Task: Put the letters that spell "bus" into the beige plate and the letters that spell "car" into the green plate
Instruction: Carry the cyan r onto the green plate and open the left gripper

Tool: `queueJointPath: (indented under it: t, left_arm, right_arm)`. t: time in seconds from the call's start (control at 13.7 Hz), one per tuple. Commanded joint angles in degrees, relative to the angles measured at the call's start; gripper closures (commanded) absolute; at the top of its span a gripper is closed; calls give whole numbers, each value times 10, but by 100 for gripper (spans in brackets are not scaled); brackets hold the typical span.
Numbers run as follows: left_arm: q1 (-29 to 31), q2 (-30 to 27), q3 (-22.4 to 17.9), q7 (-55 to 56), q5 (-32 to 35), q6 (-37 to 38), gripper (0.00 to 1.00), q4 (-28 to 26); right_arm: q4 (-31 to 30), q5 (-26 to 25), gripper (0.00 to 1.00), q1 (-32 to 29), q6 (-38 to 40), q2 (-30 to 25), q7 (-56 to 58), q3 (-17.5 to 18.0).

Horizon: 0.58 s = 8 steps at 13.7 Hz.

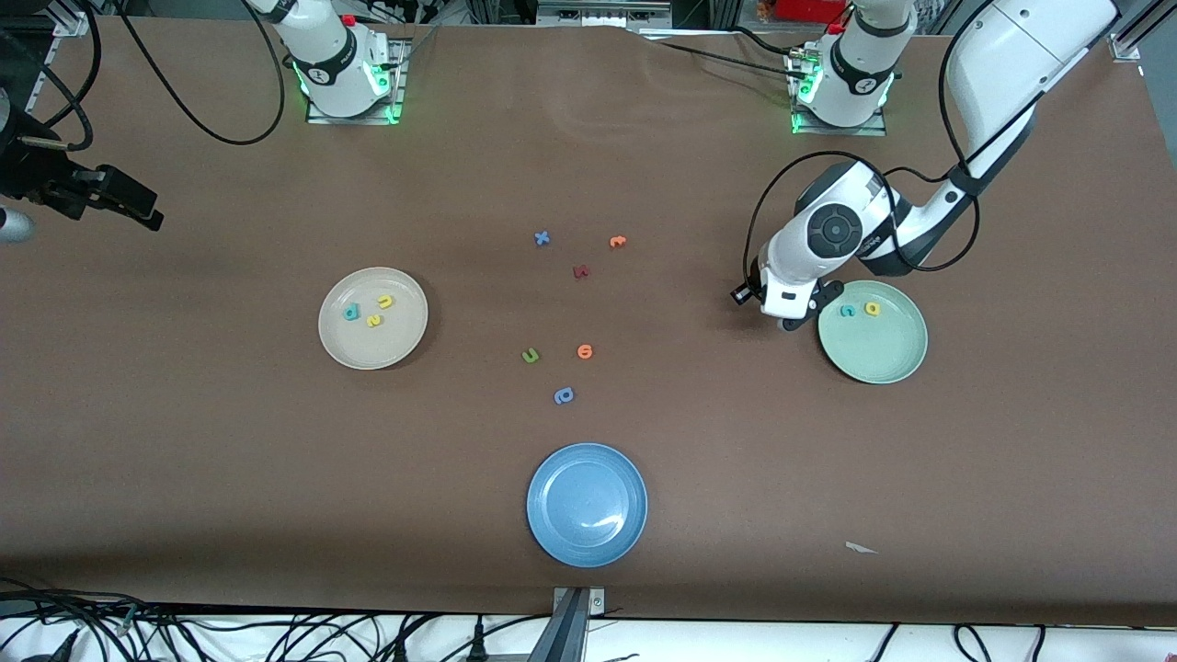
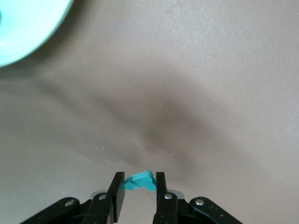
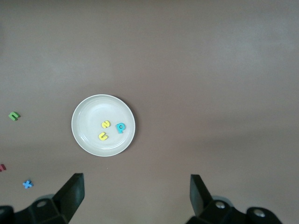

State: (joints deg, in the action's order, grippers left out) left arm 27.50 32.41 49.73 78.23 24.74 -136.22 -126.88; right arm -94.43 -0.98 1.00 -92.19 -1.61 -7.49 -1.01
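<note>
table (image 1: 184, 460): brown, bearing three plates and loose foam letters.

beige plate (image 1: 342, 342): toward the right arm's end of the table; holds teal b (image 1: 351, 313), yellow u (image 1: 384, 301) and yellow s (image 1: 373, 320), close together.

green plate (image 1: 883, 354): toward the left arm's end of the table; holds teal c (image 1: 848, 311) and yellow a (image 1: 872, 309), side by side near its rim.

teal r (image 2: 140, 181): pinched between the fingers (image 2: 160, 189) of the left gripper (image 2: 138, 193), just beside the green plate, low over bare table.

right gripper (image 3: 135, 191): fingers spread wide, holding nothing, high over the table near the beige plate; this arm waits.

blue plate (image 1: 587, 504): near the table edge closest to the front camera, nothing in it.

loose letters, mid-table: blue x (image 1: 542, 238), orange letter (image 1: 617, 242), dark red letter (image 1: 580, 271), green u (image 1: 530, 356), second orange letter (image 1: 585, 351), darker blue letter (image 1: 564, 395), the last nearest the blue plate.
</note>
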Motion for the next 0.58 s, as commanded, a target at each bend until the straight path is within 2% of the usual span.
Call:
queueJointPath:
  t: [0.0, 0.22, 0.51]
  left_arm:
    - [39, -10, 30, -31, 5, 47, 70, 9]
    - [121, -9, 77, -96, 4, 119, 70, 33]
    - [171, -7, 77, -205, 5, 201, 69, 97]
  right_arm:
    - [-5, 3, 0, 7, 4, -7, -5, -6]
    - [-5, 2, 0, 7, 4, -7, -5, -6]
    - [-5, 2, 0, 7, 4, -7, -5, -6]
